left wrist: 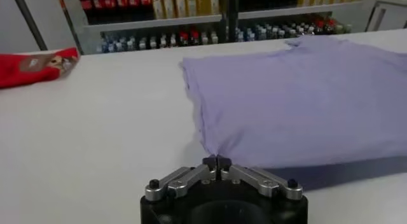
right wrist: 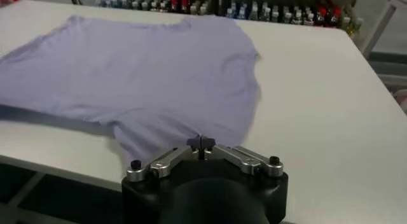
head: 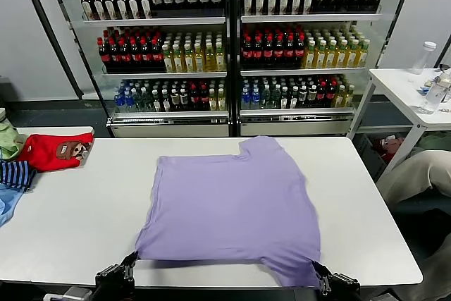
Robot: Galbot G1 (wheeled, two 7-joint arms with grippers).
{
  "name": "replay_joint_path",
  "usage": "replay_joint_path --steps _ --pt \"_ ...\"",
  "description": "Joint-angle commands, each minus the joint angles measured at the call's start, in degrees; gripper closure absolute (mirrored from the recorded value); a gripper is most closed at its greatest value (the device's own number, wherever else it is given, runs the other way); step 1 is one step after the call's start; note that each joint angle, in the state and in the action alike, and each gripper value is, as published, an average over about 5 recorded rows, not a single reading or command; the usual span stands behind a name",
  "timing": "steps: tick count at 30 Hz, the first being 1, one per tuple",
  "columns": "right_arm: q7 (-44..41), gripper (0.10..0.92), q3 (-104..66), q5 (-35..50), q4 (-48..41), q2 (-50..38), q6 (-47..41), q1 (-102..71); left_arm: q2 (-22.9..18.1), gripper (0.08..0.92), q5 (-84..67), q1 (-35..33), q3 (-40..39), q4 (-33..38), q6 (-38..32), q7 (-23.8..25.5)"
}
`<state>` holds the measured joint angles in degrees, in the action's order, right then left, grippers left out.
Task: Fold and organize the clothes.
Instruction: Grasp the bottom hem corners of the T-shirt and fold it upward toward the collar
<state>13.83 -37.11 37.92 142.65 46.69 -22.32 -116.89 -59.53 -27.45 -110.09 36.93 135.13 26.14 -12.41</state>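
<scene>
The clothes, a plain lavender T-shirt [head: 229,202], lie spread on the white table [head: 84,209], with one sleeve toward the far side. My left gripper [head: 130,267] is at the near table edge, shut on the shirt's near left corner. In the left wrist view the cloth [left wrist: 299,98] gathers to a point between that gripper's [left wrist: 217,160] closed fingertips, and the near hem hangs slightly lifted. My right gripper [head: 317,276] is shut on the near right corner. In the right wrist view the shirt [right wrist: 140,72] runs up to the closed tips of that gripper [right wrist: 201,142].
A red garment [head: 55,151] with a brown patch and a blue striped garment [head: 15,174] lie at the table's left end. Drink shelves [head: 225,47] stand behind. A white side table [head: 416,96] with bottles is at the right, and someone's leg [head: 416,174] is beside it.
</scene>
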Motion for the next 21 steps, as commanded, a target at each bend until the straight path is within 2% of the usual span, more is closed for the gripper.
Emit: replay_joint_path --steps 1,6,9,14,21 --pt "-0.13 0.913 0.41 0.79 2.36 -0.04 -0.28 4.67 1.2 0.917 0.04 -1.64 3.78 0.72 -2.5 -1.64" --pt "2.57 0.913 10.25 0.82 -2.98 0.4 -3.49 23.91 -0.31 0.917 -2.11 13.47 0.52 -7.28 -3.12 0.73" --pt "3.61 0.913 14.74 0.97 -6.89 0.4 -4.44 31.48 -1.15 0.917 -2.93 19.49 -1.0 -11.2 -3.03 2.47" --pt "4.65 0.913 19.13 1.0 -12.38 0.98 -5.44 39.72 -2.55 0.917 -2.76 25.92 -3.16 -15.37 -2.66 4.05" --pt "4.75 0.913 23.58 -1.85 -18.59 3.16 -5.36 44.74 -4.43 0.917 -0.98 30.91 -5.7 -19.9 -2.96 5.7"
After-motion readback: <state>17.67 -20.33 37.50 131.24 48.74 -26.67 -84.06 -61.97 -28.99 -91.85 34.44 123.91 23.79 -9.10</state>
